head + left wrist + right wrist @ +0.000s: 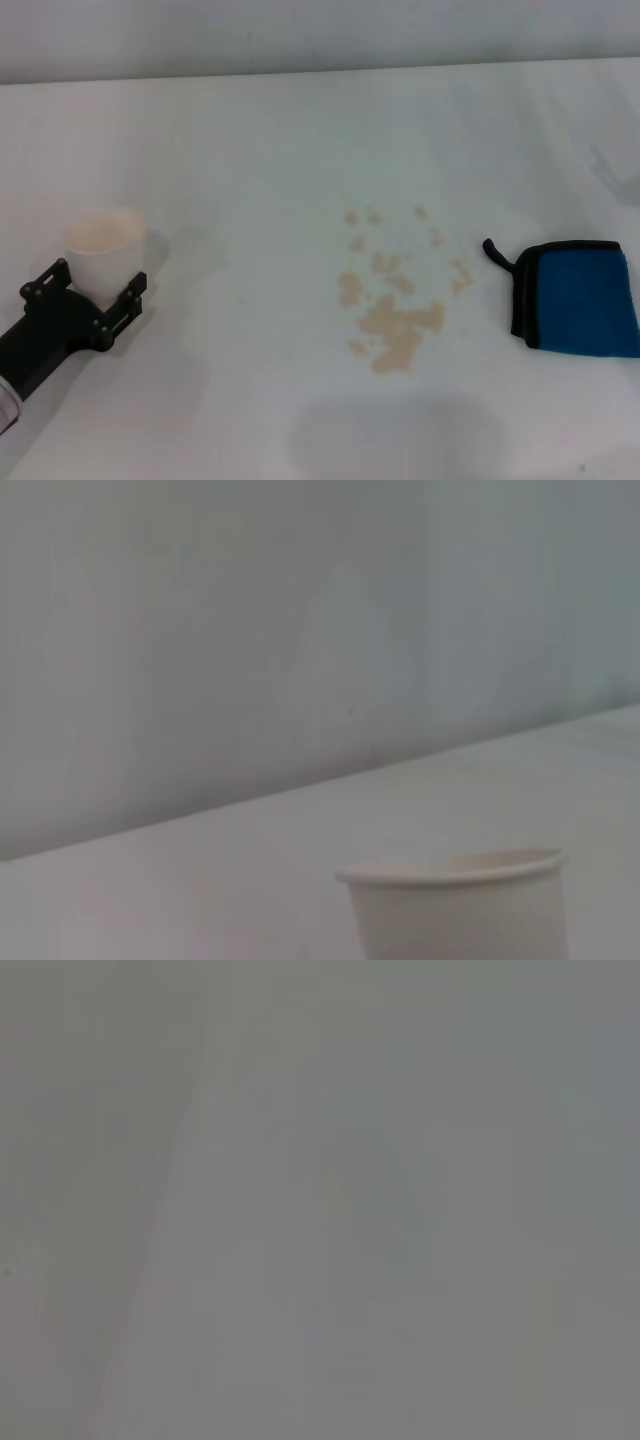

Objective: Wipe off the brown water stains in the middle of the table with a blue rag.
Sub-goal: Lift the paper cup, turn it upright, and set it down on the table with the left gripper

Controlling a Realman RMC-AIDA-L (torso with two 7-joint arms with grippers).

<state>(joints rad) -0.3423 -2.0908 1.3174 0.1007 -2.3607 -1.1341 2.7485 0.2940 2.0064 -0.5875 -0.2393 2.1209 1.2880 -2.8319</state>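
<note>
Flat, blue rag (582, 299) — loop tab toward brown water stains (392, 322).

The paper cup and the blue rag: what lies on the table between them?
In the head view, the brown water stains lie on the table between the paper cup and the blue rag. The remaining stretch is bare tabletop.

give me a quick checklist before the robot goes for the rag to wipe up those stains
1. Rag in view, lying flat, nothing on it: ok.
2. Stains unwiped, beside the rag, not touching it: ok.
3. Cup upright, away from the stains: ok.
4. Left tool around the cup; whether it grips the cup: cannot tell.
5. Right tool not in any view: cannot tell.
6. Table between rag and stains free: ok.
</note>
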